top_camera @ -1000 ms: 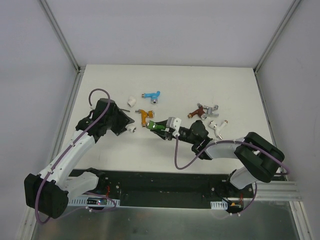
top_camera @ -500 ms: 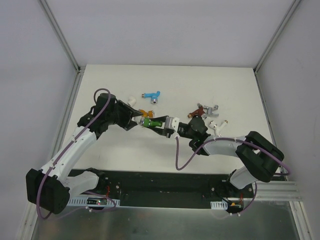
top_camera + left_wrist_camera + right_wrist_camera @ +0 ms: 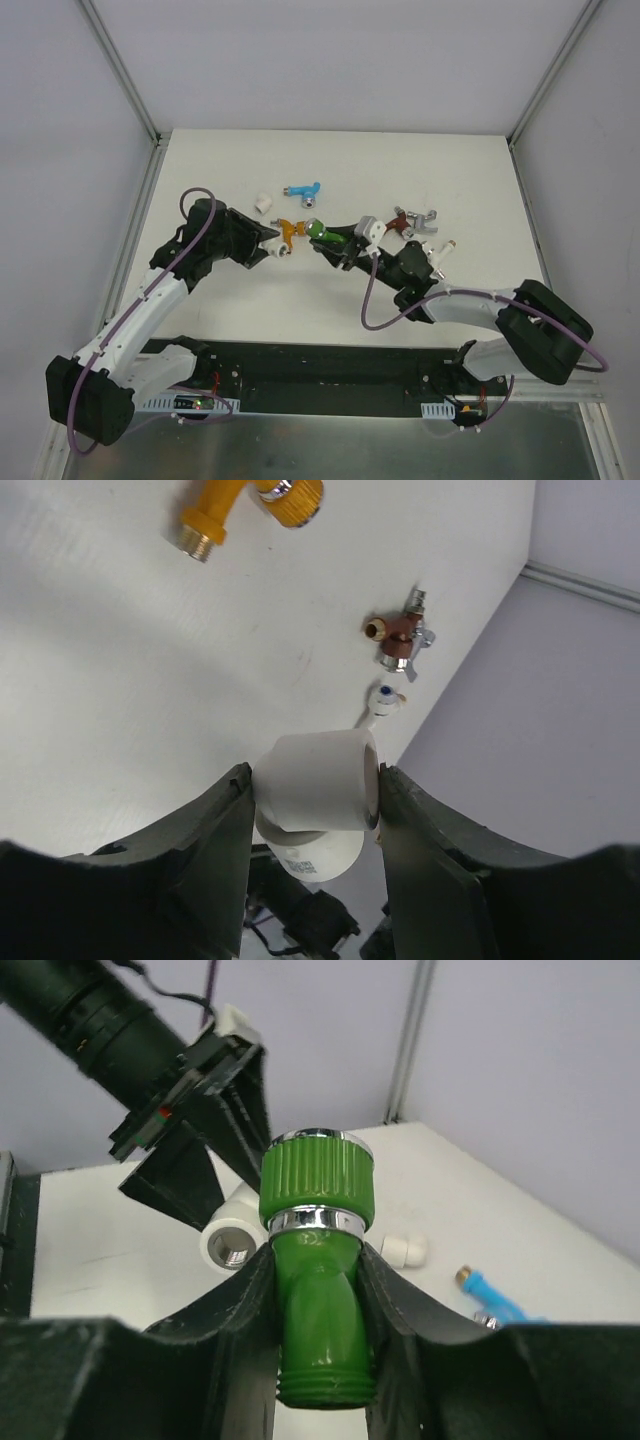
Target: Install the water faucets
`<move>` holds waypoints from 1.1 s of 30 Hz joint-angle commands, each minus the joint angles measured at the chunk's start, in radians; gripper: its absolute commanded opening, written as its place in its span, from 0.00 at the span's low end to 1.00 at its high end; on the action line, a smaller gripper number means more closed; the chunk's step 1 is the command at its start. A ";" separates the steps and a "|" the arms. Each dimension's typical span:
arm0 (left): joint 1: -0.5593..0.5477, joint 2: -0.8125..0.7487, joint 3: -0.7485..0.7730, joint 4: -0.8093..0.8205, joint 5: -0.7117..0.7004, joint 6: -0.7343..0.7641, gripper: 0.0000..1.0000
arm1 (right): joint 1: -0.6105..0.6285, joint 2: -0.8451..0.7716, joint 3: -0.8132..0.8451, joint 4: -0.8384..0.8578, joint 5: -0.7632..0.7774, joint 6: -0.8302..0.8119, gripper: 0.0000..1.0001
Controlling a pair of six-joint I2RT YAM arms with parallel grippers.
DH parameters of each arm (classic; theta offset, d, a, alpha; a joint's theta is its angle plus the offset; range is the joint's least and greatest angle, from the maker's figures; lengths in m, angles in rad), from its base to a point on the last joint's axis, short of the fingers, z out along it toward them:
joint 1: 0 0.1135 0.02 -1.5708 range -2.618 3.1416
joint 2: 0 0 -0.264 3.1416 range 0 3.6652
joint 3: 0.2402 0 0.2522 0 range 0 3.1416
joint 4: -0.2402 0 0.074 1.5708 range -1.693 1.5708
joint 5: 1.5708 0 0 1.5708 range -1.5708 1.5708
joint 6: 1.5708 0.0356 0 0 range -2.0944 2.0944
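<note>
Orange tap [image 3: 250, 500] cut off at top, white tap [image 3: 385, 698] half hidden behind fitting [image 3: 318, 780], left gripper [image 3: 315, 792] half closed, holding fitting, right gripper [image 3: 318, 1280] pinched green tap [image 3: 317, 1185] tight, brown tap [image 3: 398, 640] near

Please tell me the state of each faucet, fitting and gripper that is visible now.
left gripper: shut on held white fitting
right gripper: shut on green faucet, not joined to that fitting
orange faucet: lying loose on table
blue faucet: lying loose
reddish-brown faucet: lying loose
silver faucet: lying loose
white faucet: lying loose
spare white fitting: lying loose
</note>
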 commanded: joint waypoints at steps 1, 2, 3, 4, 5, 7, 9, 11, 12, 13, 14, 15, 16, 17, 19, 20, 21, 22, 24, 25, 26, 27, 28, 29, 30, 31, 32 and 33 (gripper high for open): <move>0.007 -0.021 -0.037 -0.020 -0.097 0.154 0.00 | -0.004 -0.132 -0.085 -0.067 0.300 0.424 0.00; 0.007 -0.015 -0.036 -0.031 -0.104 0.195 0.00 | -0.004 -0.169 -0.093 -0.162 0.352 0.489 0.00; 0.005 -0.004 -0.037 -0.037 -0.105 0.238 0.00 | -0.005 -0.198 -0.092 -0.281 0.381 0.537 0.00; 0.004 0.005 -0.039 -0.048 -0.116 0.287 0.00 | -0.004 -0.231 -0.089 -0.395 0.400 0.571 0.00; 0.002 0.020 -0.039 -0.065 -0.128 0.321 0.00 | -0.004 -0.255 -0.084 -0.481 0.413 0.586 0.00; -0.010 0.062 -0.040 -0.081 -0.162 0.391 0.00 | -0.005 -0.301 -0.076 -0.648 0.455 0.626 0.00; -0.047 0.124 -0.031 -0.108 -0.217 0.442 0.00 | -0.005 -0.326 -0.084 -0.750 0.504 0.657 0.00; -0.128 0.206 -0.008 -0.124 -0.289 0.490 0.00 | -0.011 -0.337 -0.105 -0.782 0.518 0.697 0.00; -0.163 0.256 0.010 -0.135 -0.332 0.507 0.00 | -0.014 -0.338 -0.110 -0.798 0.516 0.715 0.00; -0.200 0.305 0.035 -0.143 -0.369 0.517 0.00 | -0.014 -0.338 -0.112 -0.813 0.512 0.726 0.00; -0.222 0.348 0.048 -0.149 -0.387 0.524 0.00 | -0.017 -0.337 -0.110 -0.821 0.506 0.737 0.00; -0.237 0.394 0.058 -0.151 -0.395 0.522 0.00 | -0.016 -0.334 -0.112 -0.823 0.504 0.741 0.00; -0.245 0.428 0.065 -0.149 -0.391 0.516 0.00 | -0.017 -0.331 -0.110 -0.821 0.499 0.749 0.00; -0.249 0.465 0.072 -0.149 -0.384 0.513 0.00 | -0.020 -0.329 -0.110 -0.823 0.499 0.753 0.00; -0.262 0.517 0.085 -0.149 -0.378 0.514 0.00 | -0.022 -0.323 -0.110 -0.823 0.504 0.754 0.00; -0.268 0.536 0.090 -0.149 -0.372 0.513 0.04 | -0.022 -0.318 -0.110 -0.821 0.506 0.754 0.00; -0.272 0.540 0.093 -0.149 -0.366 0.514 0.11 | -0.025 -0.317 -0.110 -0.821 0.507 0.755 0.00; -0.274 0.537 0.093 -0.149 -0.363 0.520 0.21 | -0.027 -0.314 -0.110 -0.821 0.506 0.758 0.00; -0.276 0.504 0.093 -0.149 -0.369 0.540 0.45 | -0.028 -0.311 -0.110 -0.821 0.510 0.769 0.00; -0.276 0.479 0.092 -0.151 -0.374 0.556 0.59 | -0.033 -0.311 -0.110 -0.819 0.512 0.776 0.00; -0.276 0.453 0.092 -0.151 -0.378 0.573 0.70 | -0.034 -0.311 -0.110 -0.821 0.512 0.781 0.00; -0.276 0.432 0.093 -0.151 -0.381 0.597 0.80 | -0.036 -0.314 -0.109 -0.821 0.510 0.787 0.00; -0.274 0.407 0.098 -0.151 -0.381 0.629 0.86 | -0.037 -0.315 -0.107 -0.823 0.509 0.792 0.00; -0.276 0.384 0.101 -0.151 -0.374 0.655 0.92 | -0.040 -0.321 -0.107 -0.823 0.506 0.799 0.00; -0.276 0.358 0.104 -0.151 -0.366 0.687 0.95 | -0.045 -0.327 -0.106 -0.823 0.499 0.806 0.00; -0.277 0.334 0.107 -0.149 -0.355 0.715 0.96 | -0.047 -0.335 -0.104 -0.823 0.498 0.815 0.00; -0.282 0.303 0.111 -0.143 -0.354 0.753 0.96 | -0.051 -0.344 -0.102 -0.823 0.495 0.819 0.00; -0.300 0.272 0.116 -0.131 -0.357 0.792 0.96 | -0.053 -0.353 -0.099 -0.824 0.493 0.823 0.00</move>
